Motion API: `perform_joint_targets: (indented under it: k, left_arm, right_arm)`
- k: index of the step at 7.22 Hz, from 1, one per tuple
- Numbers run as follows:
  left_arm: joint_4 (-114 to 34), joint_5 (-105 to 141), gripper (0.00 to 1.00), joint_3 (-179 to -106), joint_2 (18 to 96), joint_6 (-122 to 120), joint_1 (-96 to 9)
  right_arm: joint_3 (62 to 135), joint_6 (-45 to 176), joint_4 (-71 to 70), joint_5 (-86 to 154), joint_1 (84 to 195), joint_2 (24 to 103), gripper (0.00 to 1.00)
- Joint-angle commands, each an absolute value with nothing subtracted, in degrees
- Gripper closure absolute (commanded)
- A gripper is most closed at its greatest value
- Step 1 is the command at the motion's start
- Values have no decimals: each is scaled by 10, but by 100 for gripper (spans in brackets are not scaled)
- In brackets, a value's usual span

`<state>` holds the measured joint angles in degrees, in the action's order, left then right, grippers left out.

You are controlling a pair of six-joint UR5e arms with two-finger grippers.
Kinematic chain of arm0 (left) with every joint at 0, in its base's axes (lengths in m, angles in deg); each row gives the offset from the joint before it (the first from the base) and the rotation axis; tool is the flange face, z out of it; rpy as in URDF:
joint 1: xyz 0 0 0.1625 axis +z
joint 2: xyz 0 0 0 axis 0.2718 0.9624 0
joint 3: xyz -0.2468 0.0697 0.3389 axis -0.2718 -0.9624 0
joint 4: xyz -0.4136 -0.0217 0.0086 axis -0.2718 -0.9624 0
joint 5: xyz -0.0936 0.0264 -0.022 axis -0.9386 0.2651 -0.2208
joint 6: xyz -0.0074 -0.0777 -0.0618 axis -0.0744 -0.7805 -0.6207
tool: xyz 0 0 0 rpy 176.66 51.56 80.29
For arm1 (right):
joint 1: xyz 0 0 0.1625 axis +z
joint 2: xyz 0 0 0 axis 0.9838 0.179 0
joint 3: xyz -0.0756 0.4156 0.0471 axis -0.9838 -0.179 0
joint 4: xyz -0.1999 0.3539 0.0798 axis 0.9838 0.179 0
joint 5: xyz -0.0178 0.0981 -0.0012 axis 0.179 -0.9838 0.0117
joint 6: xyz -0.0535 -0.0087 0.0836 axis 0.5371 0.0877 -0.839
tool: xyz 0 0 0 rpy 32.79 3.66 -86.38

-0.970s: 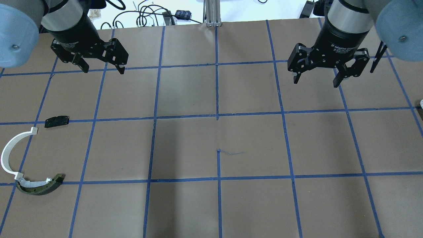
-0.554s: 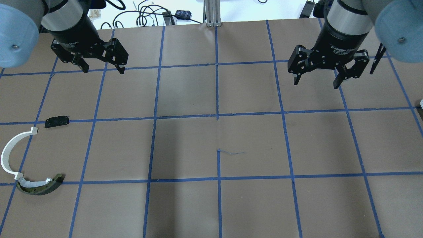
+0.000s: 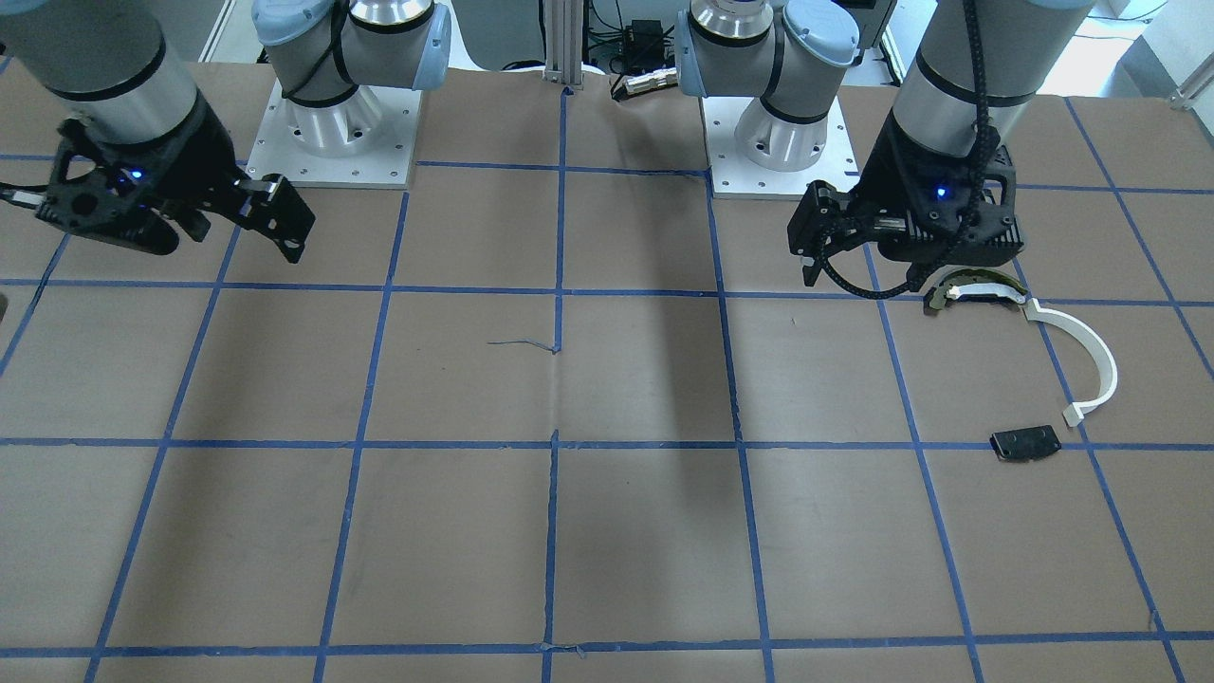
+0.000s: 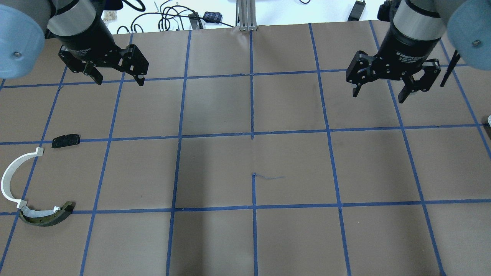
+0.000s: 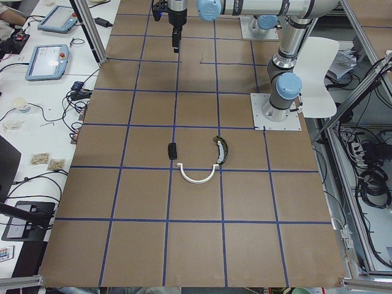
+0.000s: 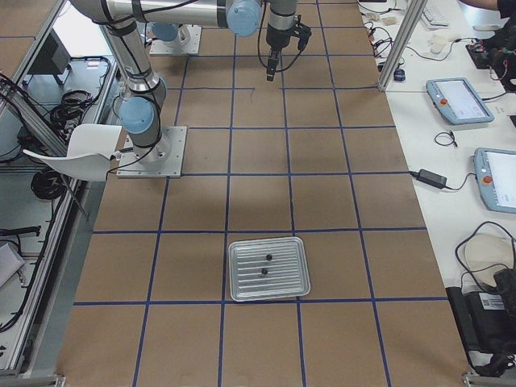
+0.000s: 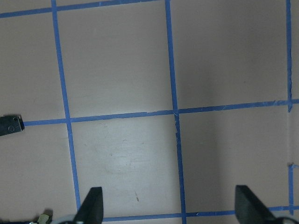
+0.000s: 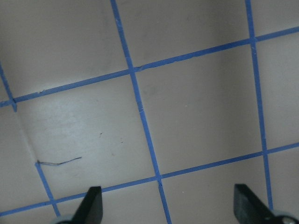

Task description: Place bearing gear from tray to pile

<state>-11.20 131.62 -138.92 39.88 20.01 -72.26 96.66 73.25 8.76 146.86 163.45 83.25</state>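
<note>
Gridded table [image 4: 291, 161] bearing tray [image 6: 290, 282] and pile [image 4: 46, 220]

left hand [image 4: 120, 81] spread wide, right hand [image 4: 378, 97] likewise

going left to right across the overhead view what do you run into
white curved strip → flat black plate → left gripper → right gripper

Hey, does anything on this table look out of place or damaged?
Only one small thing: a thin strand of blue tape sticks out sideways from a grid line near the middle of the table and lies loose. Nothing looks spilled or broken.
</note>
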Motion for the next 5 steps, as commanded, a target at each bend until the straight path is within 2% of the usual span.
perform_joint_targets:
  k: [1, 5]
  left_arm:
    - [-112, 1316, 0, -1389, 397, 200, -723]
    - [-114, 1316, 0, -1390, 397, 200, -723]
  right_arm:
    - [990, 742, 91, 1469, 1553, 831, 0]
    - [1017, 995, 153, 1483, 1359, 785, 0]
